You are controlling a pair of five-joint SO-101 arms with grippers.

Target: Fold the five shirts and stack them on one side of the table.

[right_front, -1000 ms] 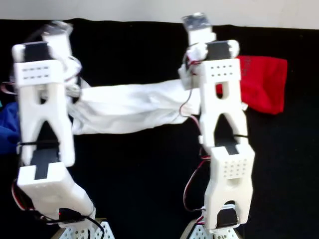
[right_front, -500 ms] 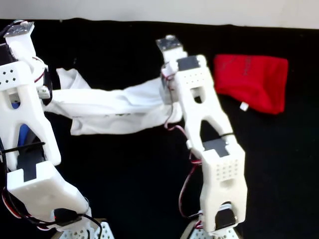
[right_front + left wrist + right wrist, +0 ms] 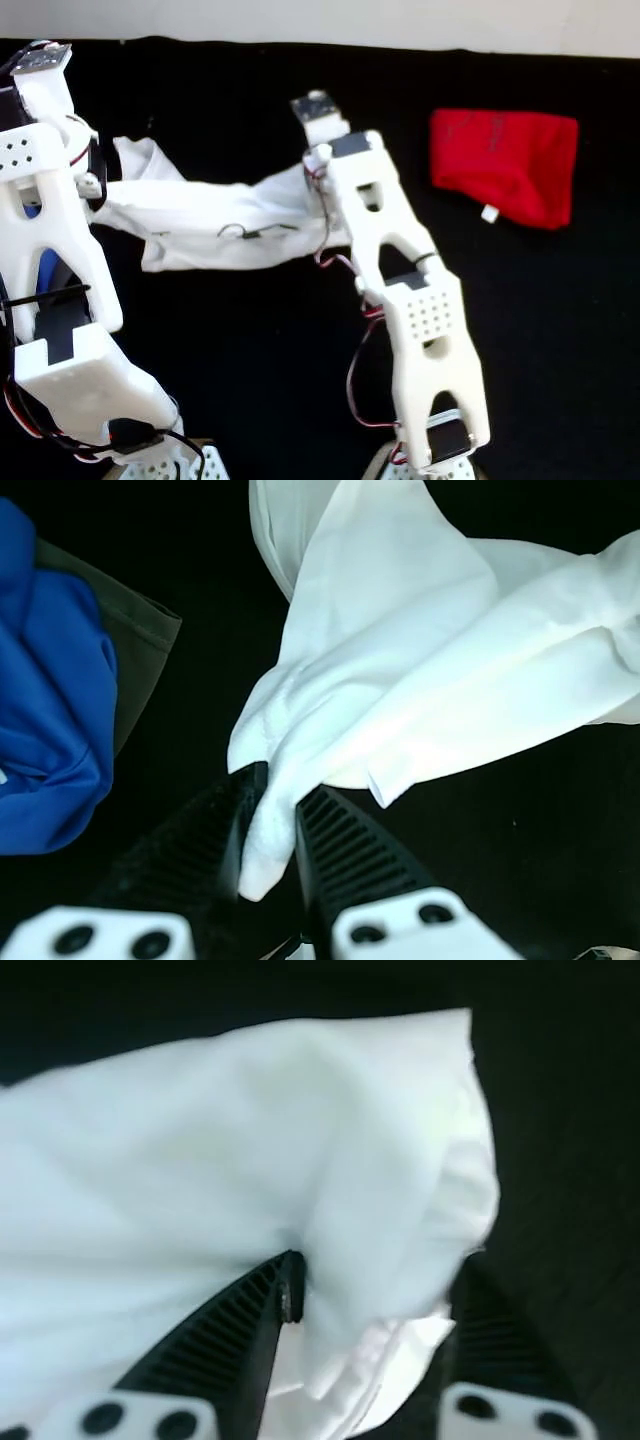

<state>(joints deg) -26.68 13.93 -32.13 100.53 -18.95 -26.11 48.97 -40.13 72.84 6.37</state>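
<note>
White shirt (image 3: pixel 215 225) strung between arms, blue shirt (image 3: pixel 50 710) cut off

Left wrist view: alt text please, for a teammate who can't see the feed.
The left hand pinches a corner of a white shirt between its black ribbed fingers, with the rest of the cloth spreading away against the black table. A crumpled blue shirt lies nearby.

My high camera sits off the arms and looks down over the black table (image 3: pixel 250 380) from well back, taking in both arms. My wrist cameras look along my left gripper (image 3: pixel 282 792) and right gripper (image 3: pixel 378 1278) from close up, each on one end of the white shirt (image 3: pixel 200 215) that the high view also shows.
</note>
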